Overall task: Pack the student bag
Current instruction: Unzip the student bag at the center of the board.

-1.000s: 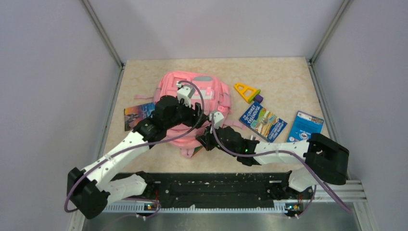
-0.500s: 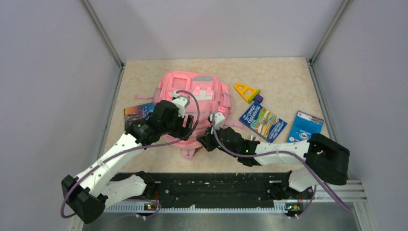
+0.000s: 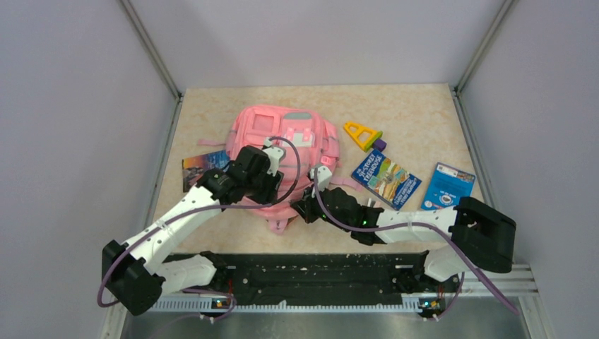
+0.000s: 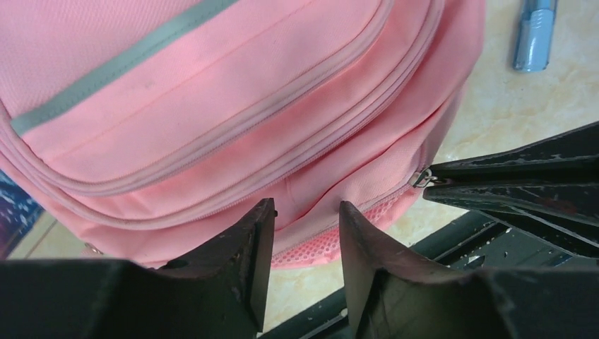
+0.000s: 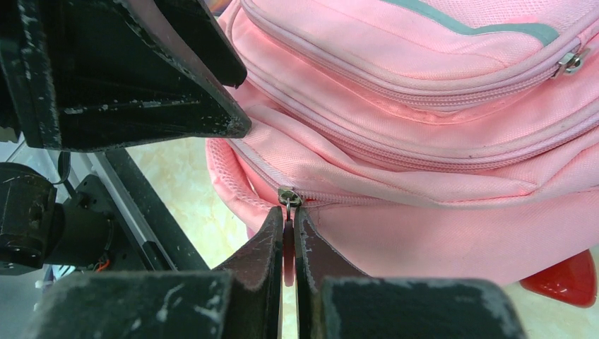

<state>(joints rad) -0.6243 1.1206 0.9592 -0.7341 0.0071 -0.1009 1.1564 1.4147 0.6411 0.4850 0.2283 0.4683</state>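
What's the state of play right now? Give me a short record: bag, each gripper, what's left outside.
bag: student bag lying on the table
right arm: right gripper shut on the zipper pull at the bag's near end
left arm: left gripper open, over the bag's near edge
outside the bag: book, second book, blue booklet, yellow triangle, pen

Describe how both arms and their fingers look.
The left arm and right arm have white tubular links, chunky black joint housings and a purple cable looping alongside each. The fingers are black, wedge-shaped and scuffed with pale flecks.
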